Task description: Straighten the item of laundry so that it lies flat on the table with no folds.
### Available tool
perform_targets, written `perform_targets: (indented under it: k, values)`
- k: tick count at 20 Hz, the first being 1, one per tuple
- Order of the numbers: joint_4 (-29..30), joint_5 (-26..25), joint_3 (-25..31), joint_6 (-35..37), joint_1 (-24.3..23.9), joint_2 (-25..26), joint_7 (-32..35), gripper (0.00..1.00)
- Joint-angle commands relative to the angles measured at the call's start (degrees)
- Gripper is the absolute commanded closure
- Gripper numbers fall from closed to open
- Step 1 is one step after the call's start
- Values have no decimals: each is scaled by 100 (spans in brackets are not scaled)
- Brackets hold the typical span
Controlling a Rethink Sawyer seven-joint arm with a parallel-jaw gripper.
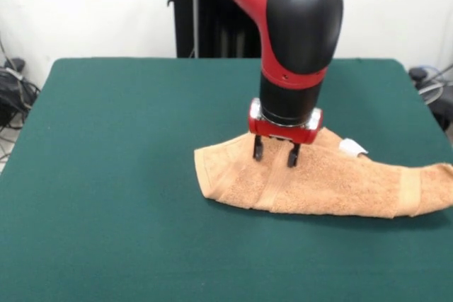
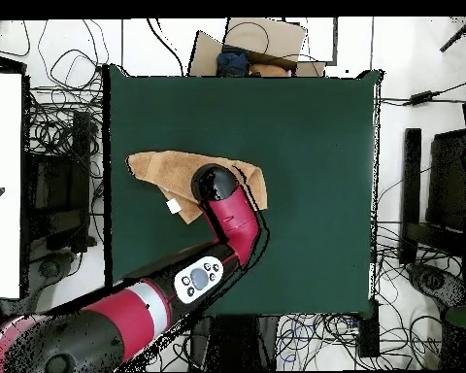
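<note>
One towel point(image 1: 333, 185), orange-tan and folded into a long rumpled strip, lies right of centre on the green table point(image 1: 113, 175), white tag point(image 1: 352, 148) showing; the gripper point(image 1: 275, 151) stands open, fingertips over it, well in from its far edge.

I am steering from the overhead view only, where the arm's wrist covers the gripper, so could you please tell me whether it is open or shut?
Observer: In the front view the gripper is open, its jaws apart with nothing pinched between them.
Operator: Thank you. Where do its tips stand against the towel?
Observer: They are down at the towel, well in from the edge nearer the robot. I cannot tell whether they press in.
Operator: And does the cloth lie in a single layer?
Observer: It seems not. Seen from the front, the edge away from the robot looks rounded and thick, like a fold.
</note>
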Motion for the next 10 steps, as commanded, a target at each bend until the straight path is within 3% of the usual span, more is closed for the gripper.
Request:
perform_targets:
  k: [1,10]
  values:
    - [205,-875,1137,388,-277,165,2144,0]
    - [119,-1226,1339,175,-449,16,2404,0]
